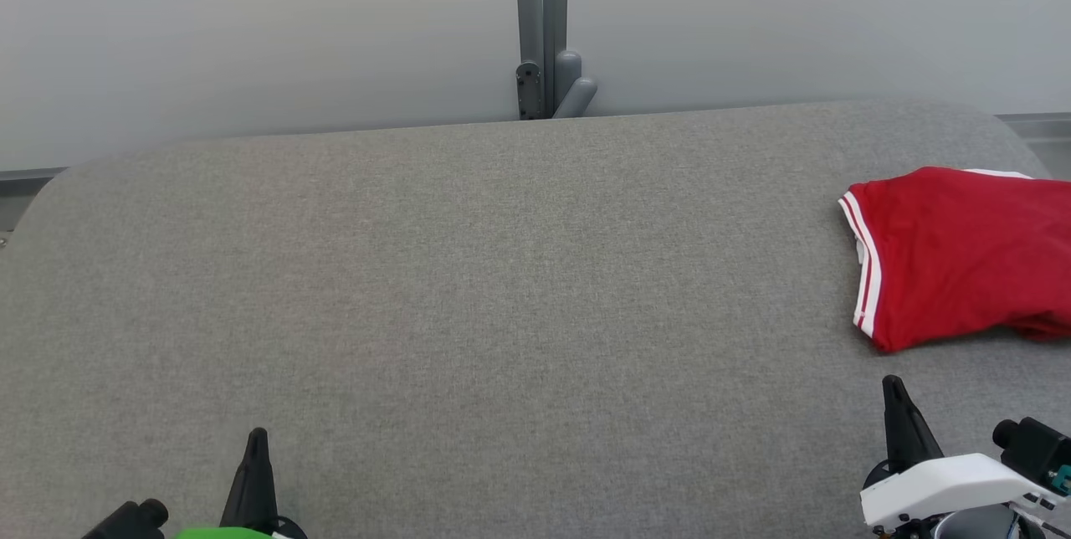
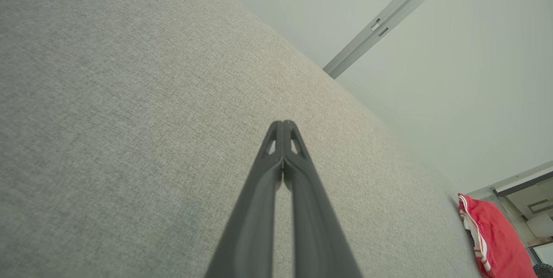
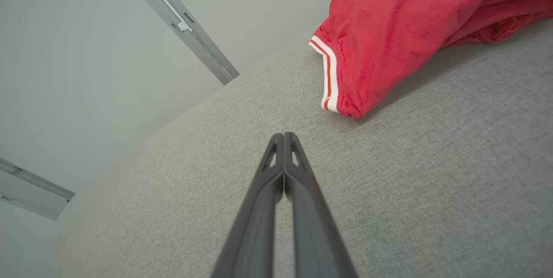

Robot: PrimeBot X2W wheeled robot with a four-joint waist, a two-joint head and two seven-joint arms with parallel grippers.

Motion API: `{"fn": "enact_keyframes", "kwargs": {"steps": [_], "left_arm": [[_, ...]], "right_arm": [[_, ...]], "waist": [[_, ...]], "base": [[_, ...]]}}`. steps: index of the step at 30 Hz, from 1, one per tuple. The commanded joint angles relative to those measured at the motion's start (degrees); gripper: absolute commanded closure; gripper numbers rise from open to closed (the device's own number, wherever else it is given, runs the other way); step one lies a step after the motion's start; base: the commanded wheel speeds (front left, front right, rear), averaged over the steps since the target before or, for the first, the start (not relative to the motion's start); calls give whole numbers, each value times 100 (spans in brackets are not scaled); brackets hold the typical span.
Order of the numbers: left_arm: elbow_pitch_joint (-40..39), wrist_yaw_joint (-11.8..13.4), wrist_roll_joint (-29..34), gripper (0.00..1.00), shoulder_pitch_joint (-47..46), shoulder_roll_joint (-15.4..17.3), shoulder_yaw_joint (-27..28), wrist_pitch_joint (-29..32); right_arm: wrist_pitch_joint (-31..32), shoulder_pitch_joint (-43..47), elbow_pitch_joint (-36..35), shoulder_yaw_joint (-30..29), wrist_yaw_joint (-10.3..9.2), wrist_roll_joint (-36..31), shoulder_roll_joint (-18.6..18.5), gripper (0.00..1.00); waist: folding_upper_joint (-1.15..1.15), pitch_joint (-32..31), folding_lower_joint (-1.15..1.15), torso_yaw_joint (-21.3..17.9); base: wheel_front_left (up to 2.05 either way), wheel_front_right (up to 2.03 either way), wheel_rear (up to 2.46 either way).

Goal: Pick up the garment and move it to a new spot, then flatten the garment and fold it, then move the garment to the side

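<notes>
The garment (image 1: 962,254) lies bunched at the right end of the grey desk (image 1: 468,288), partly out of frame. It appears light, soft and limp, and it will likely sag when lifted. The striped hem (image 1: 862,271) offers the nearest edge to pinch. The left gripper (image 1: 257,438) and right gripper (image 1: 894,388) are both fully closed and empty. The right gripper is near the garment but apart from it.

Even soft light, faint shadows

Open room over the grey fabric surface (image 1: 468,288), left and middle; red garment (image 1: 962,259) (far right) blocks there.
</notes>
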Motion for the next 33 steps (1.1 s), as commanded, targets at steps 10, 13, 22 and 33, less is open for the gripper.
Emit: {"fn": "enact_keyframes", "kwargs": {"steps": [10, 13, 22, 33], "left_arm": [[-96, -6, -838, 100, -310, 66, 75, 207], [-100, -6, -1038, 100, -358, 68, 91, 263], [-112, -7, -1628, 100, -481, 73, 138, 417], [-126, -9, -2269, 100, -615, 76, 190, 594]], "right_arm": [[215, -236, -98, -28, -3, 983, -43, 100], [275, -271, -102, -32, -3, 1231, -45, 100], [447, -351, -108, -45, -3, 1928, -51, 100], [628, -438, -117, -58, -4, 2703, -59, 100]], "waist": [[21, 15, 0, -3], [22, 19, 0, -4], [27, 32, 0, -6], [32, 48, 0, -9]], "base": [[0, 0, 0], [0, 0, 0], [0, 0, 0], [0, 0, 0]]}}
